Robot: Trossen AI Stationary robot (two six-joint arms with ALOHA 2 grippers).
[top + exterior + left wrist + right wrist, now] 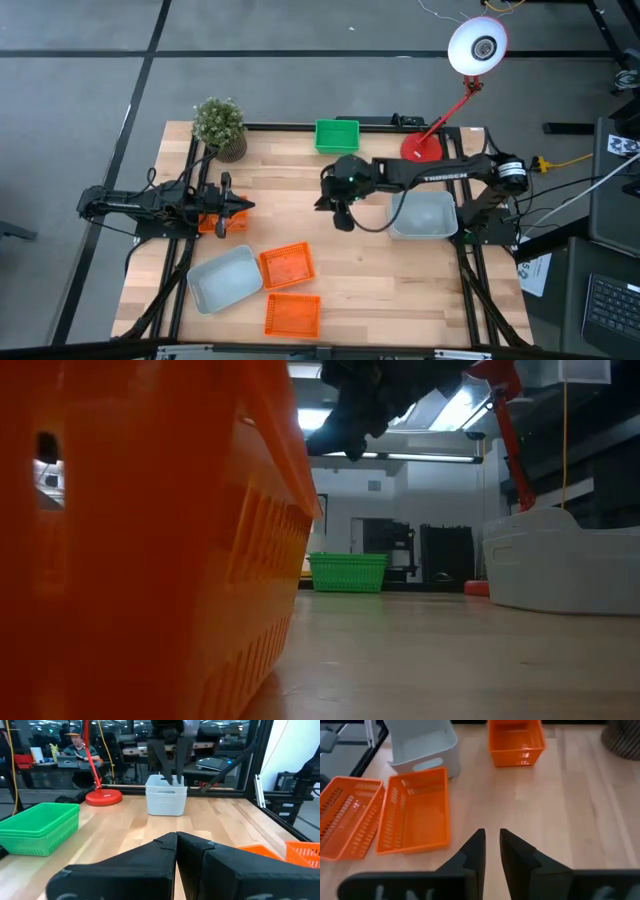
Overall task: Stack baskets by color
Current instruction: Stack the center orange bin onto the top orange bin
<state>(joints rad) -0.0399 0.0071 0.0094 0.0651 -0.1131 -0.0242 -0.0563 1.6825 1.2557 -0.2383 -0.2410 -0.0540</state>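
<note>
The wooden table (350,260) carries baskets in three colours, not yet all sorted. The biggest are two pale grey tubs: one (425,215) near the right arm's base, close to the red lamp base (421,147), and one (225,278) at the front left. Beside that front tub lie two loose orange baskets, one (287,266) touching its corner and another (293,314) at the table's front edge. A third orange basket (212,222) sits under the left arm's wrist, largely hidden. The green basket (337,135) stands at the far edge; it looks like more than one nested, though I cannot be sure.

The right gripper (491,847) hangs above bare wood mid-table, its fingers nearly together with only a narrow slit between them, holding nothing. The left gripper (176,840) waits raised at the left side, fingers pressed closed and empty.

The step in hand appears to be reaching for a loose orange basket. To do it well, the right gripper should spread its fingers first, then descend over one long wall of the nearer orange basket, one finger inside and one outside. Gripping mid-wall should keep the light tray level; a corner grip may let it swing. It should lift clear of the grey tub before travelling.
</note>
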